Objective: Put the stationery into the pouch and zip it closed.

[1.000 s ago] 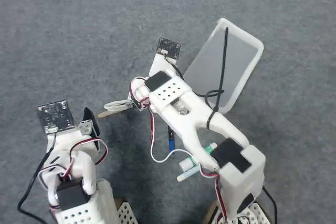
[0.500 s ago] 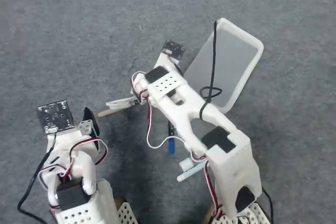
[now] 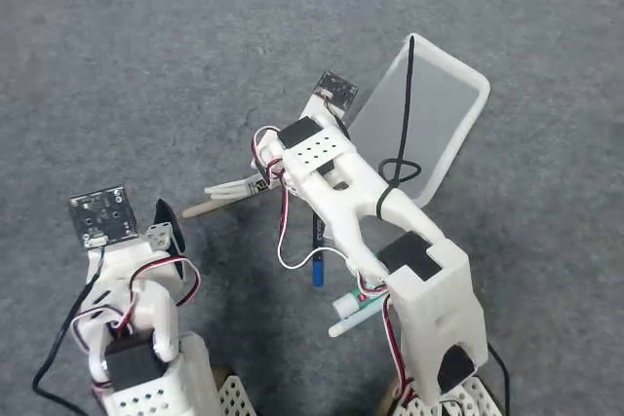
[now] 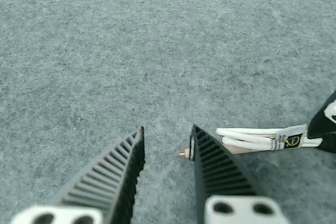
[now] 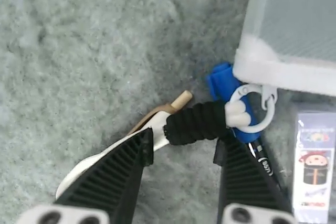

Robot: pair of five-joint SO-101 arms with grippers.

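Two grippers, both parted and empty: the right gripper (image 5: 184, 139) is hovering just beside the pouch (image 5: 294, 19) corner with a black woven cord (image 5: 197, 121) lying across its gap, unclamped, while the left gripper (image 4: 167, 129) is hanging over the near left of the felt-grey table (image 3: 117, 75), well apart. The pouch, translucent and rectangular, is lying toward the far edge. The pen (image 5: 223, 80), blue and slim, is pointing from that corner toward the near edge beside a wooden stick (image 5: 181, 98), both under the right gripper.

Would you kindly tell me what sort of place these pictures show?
Probably a robotics test bench: a small white left arm and right arm with bare wiring stand on a grey felt-like mat, with a translucent pouch and a blue pen laid out.
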